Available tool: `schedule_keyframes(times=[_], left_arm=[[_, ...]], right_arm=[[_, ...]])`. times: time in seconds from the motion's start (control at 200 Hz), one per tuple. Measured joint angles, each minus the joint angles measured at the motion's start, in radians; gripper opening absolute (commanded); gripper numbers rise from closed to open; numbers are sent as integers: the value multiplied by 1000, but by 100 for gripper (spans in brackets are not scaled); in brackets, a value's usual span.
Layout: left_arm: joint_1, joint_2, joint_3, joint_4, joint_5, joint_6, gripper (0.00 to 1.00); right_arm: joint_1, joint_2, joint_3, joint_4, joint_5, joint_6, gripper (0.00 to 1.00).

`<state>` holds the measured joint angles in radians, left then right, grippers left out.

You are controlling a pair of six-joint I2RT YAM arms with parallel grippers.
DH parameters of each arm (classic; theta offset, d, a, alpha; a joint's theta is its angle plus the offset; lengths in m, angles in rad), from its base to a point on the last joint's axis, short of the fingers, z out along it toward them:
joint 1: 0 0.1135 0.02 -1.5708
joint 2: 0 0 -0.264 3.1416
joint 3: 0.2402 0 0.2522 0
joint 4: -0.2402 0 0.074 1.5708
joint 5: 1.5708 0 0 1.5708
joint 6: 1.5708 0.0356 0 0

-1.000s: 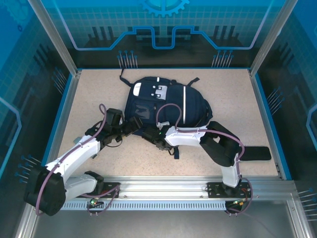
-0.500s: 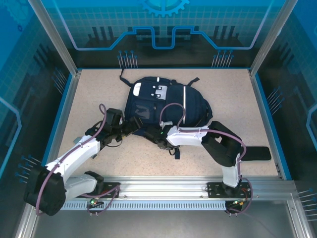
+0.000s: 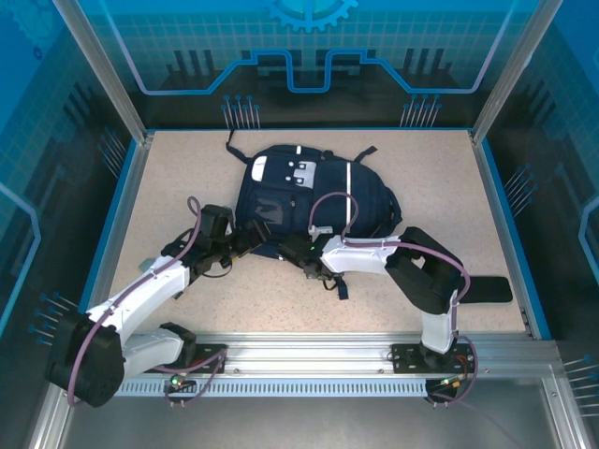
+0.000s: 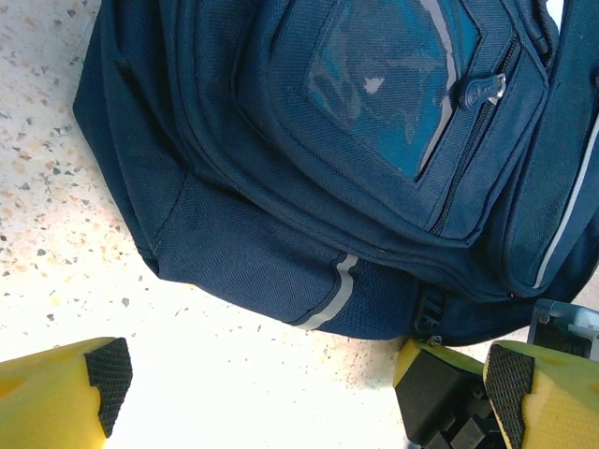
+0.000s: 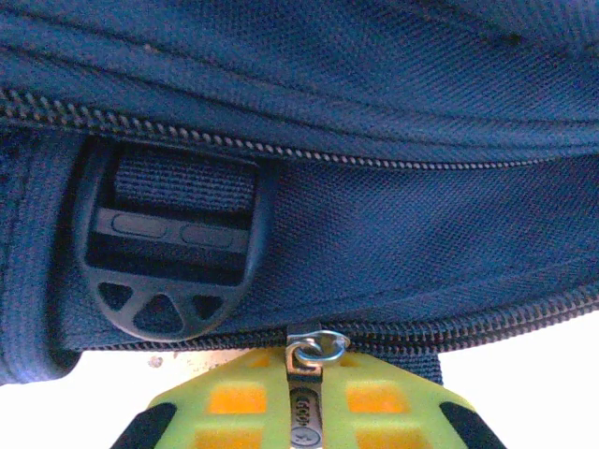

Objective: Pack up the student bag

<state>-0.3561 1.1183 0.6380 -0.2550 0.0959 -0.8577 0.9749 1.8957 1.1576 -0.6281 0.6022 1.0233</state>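
One right end effector [image 5: 304,388] pinches the zipper pull [image 5: 302,412].

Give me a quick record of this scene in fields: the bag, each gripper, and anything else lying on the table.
student bag: navy backpack, lying flat on the table, front pocket up
left gripper: open, beside the bag's near edge, holding nothing
right gripper: shut on zipper pull at the bag's near edge
buckle: black, on a strap just left of the pull
flat black object: on the table beside the right arm, apart from the bag
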Motion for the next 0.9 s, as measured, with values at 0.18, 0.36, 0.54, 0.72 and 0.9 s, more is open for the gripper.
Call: schedule_keyframes(times=[0.18,0.36,0.54,0.72,0.9], left_arm=[[0,14,-19,36,28,-26,96],[-43,82,-43,103,50,-64,86],[-121,178,-52,194,58,-111,71],[-187,291,-52,296,58,-157,63],[-220,370,-45,350,30,-201,49]], right_arm=[[-1,-31,-35,40,-27,-64,4],[-27,-105,-110,148,-137,-168,2],[-68,-141,-146,235,-274,-229,0],[-95,-173,-179,286,-350,-248,0],[-100,-188,-182,291,-359,-246,0]])
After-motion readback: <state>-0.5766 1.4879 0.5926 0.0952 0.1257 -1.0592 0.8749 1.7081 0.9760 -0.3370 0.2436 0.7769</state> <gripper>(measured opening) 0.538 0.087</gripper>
